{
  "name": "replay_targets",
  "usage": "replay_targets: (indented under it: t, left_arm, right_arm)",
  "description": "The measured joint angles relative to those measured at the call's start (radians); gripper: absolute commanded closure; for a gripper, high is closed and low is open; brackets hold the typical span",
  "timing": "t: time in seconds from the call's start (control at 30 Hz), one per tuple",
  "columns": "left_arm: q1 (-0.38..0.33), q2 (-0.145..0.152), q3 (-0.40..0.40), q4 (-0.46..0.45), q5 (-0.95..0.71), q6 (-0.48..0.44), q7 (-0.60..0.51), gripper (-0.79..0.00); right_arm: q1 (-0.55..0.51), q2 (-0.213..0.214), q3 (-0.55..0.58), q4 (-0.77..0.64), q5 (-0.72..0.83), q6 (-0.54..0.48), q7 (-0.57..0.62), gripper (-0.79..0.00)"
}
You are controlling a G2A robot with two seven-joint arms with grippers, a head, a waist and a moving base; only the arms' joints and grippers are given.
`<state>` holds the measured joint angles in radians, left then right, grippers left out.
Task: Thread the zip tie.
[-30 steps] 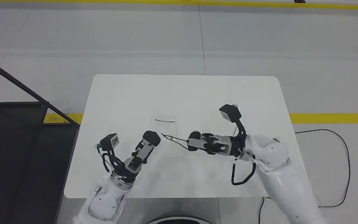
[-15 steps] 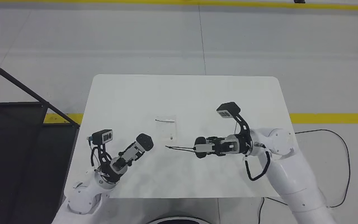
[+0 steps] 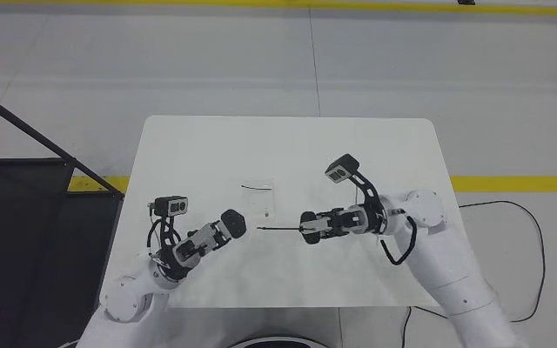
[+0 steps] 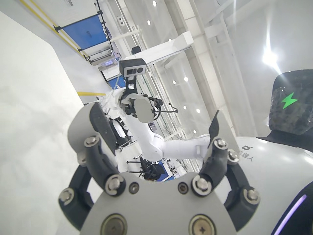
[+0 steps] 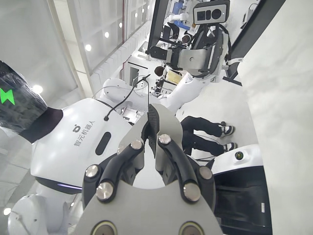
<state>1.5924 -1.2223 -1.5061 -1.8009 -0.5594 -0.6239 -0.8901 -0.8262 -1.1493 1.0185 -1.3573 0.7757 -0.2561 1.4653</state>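
**Q:** What is at the centre of the scene?

**A:** A white table point(image 3: 365, 148) seen from above. A small clear packet point(image 3: 258, 198) lies flat near its middle, and a thin black strip point(image 3: 257, 185) lies across the packet's far end.

**Q:** Where is the zip tie?

**A:** The zip tie point(image 3: 278, 229) is a thin black line just on the robot's side of the packet. It runs sideways from below the packet's near edge toward the robot's right. Its free tip ends close to the packet's near edge. It does not touch the table.

**Q:** What holds it?

**A:** The right gripper point(image 3: 304, 229), which sits to the right of the packet and nearer the robot. Its fingers are pinched together on one end of the zip tie. In the right wrist view the tie rises from the closed fingertips, then bends over and curves back down.

**Q:** And the other arm?

**A:** The left gripper point(image 3: 238, 226) sits to the left of the packet, also nearer the robot, and faces the zip tie's free tip. Its fingers are spread wide with nothing between them. A small gap separates it from the tip.
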Motion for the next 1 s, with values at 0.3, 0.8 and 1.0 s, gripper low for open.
replay_targets:
  t: [0.3,0.8,1.0]
  left_arm:
    - [-0.026,0.002,0.033,0.018,-0.013,-0.031,-0.031,-0.363]
    - [-0.053,0.004,0.079,0.017,0.038,-0.025,0.01,-0.329]
    - [-0.062,0.006,0.092,0.021,0.044,-0.025,0.009,-0.305]
  right_arm:
    - [0.066,-0.024,-0.051,0.101,0.003,-0.013,0.011,0.0]
    - [0.06,-0.03,-0.049,0.099,-0.007,-0.006,0.03,0.0]
    - [0.057,-0.031,-0.047,0.098,-0.012,-0.003,0.034,0.0]
